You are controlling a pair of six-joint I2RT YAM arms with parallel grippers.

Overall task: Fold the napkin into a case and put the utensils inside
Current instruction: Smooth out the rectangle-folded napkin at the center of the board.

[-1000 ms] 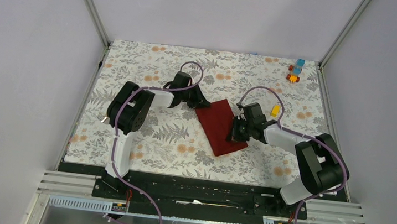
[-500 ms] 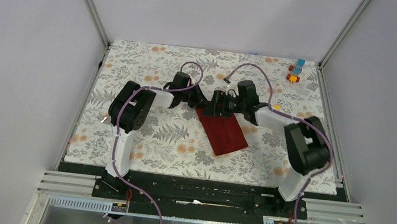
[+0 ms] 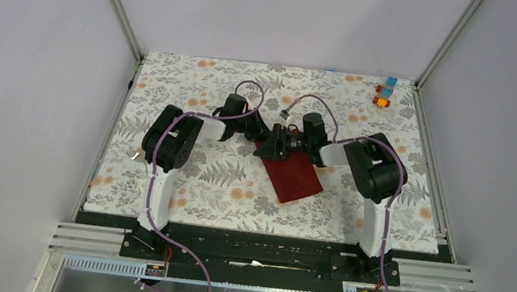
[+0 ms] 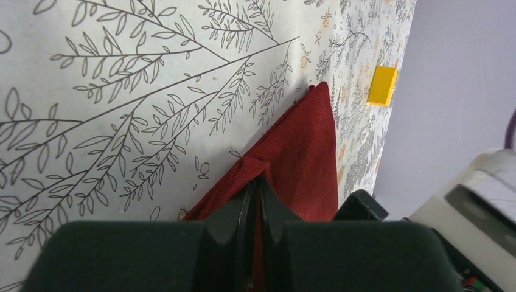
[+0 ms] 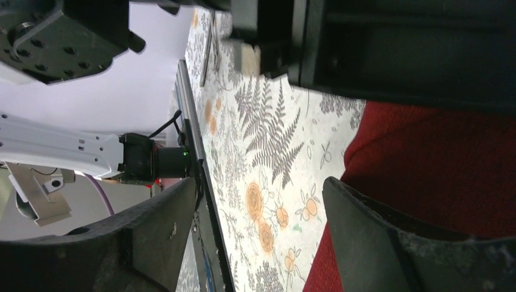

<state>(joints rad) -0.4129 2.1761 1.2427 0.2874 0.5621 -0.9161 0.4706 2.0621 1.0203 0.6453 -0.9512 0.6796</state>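
Tabletop (image 3: 201, 176) surrounds napkin (image 3: 297, 180); left hand (image 4: 256, 184) pinches its edge.

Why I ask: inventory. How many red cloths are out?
1: the cloth, in the middle of the table, its far corner pinched in the left pincer. No other shows.

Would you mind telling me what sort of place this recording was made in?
Most likely a lab test booth, not a home: plain panel walls in metal framing, two robot arms bolted to a rail, and a floral tablecloth as the work surface.
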